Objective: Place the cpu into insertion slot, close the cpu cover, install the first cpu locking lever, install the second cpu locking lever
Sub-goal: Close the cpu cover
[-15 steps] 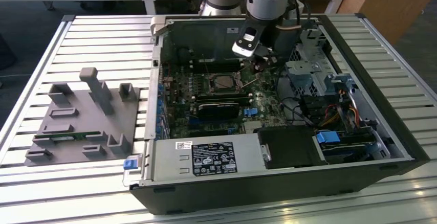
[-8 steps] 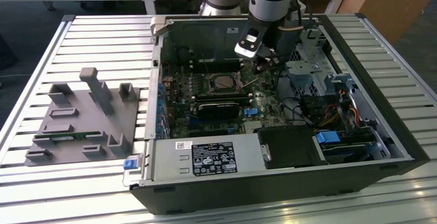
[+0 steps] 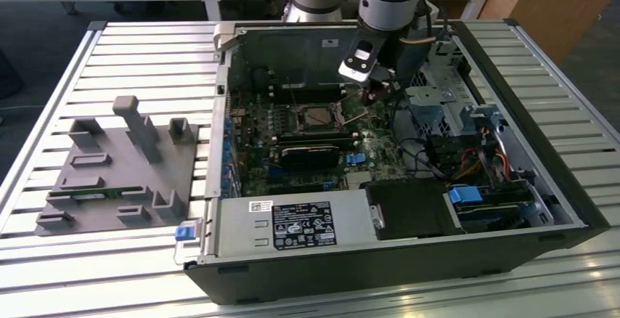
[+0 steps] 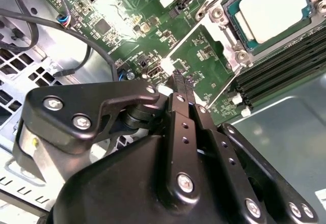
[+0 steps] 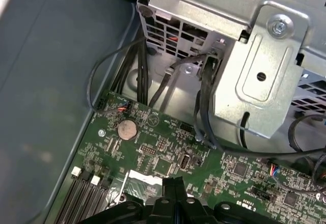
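The cpu (image 4: 272, 10) shows its pale silvery face inside the insertion slot (image 3: 315, 117) on the green motherboard. A silvery frame, the cpu cover (image 4: 230, 36), seems to lie flat around the chip. Thin wire locking levers (image 4: 186, 40) run along the socket's sides, and in the exterior view they stand raised off the board. My gripper (image 4: 180, 79) hovers over the board beside the socket's corner, on the exterior view's right of the slot (image 3: 373, 93). Its black fingers (image 5: 173, 182) are pressed together with nothing visible between them.
A grey metal drive cage (image 5: 244, 56) and black cables (image 5: 204, 96) sit close to the gripper, on its right in the exterior view. Memory slots (image 4: 275, 71), a long black card (image 3: 310, 155) and the power supply (image 3: 276, 223) fill the case. A grey fixture (image 3: 121, 165) stands on the slatted table.
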You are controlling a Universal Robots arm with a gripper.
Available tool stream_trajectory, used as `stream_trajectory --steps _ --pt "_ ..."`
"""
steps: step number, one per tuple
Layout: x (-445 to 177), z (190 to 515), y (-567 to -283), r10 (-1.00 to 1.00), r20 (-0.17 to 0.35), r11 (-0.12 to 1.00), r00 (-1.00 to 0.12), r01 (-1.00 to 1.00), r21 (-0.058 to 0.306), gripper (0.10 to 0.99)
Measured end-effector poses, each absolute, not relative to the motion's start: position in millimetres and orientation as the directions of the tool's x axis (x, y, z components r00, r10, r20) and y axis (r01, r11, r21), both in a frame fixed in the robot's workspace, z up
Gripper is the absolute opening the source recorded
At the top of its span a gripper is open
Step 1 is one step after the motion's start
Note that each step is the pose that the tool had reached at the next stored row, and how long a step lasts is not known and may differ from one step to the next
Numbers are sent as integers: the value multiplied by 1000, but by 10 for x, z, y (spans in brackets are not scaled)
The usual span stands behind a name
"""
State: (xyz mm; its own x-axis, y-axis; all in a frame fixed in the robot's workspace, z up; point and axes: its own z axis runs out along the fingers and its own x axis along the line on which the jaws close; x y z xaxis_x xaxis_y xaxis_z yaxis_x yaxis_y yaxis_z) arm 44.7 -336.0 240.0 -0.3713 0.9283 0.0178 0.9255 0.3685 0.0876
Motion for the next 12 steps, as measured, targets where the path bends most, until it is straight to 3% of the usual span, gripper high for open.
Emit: stream_trajectory --steps 12 --pt "523 2404 -3319 930 16 364 -367 927 86 106"
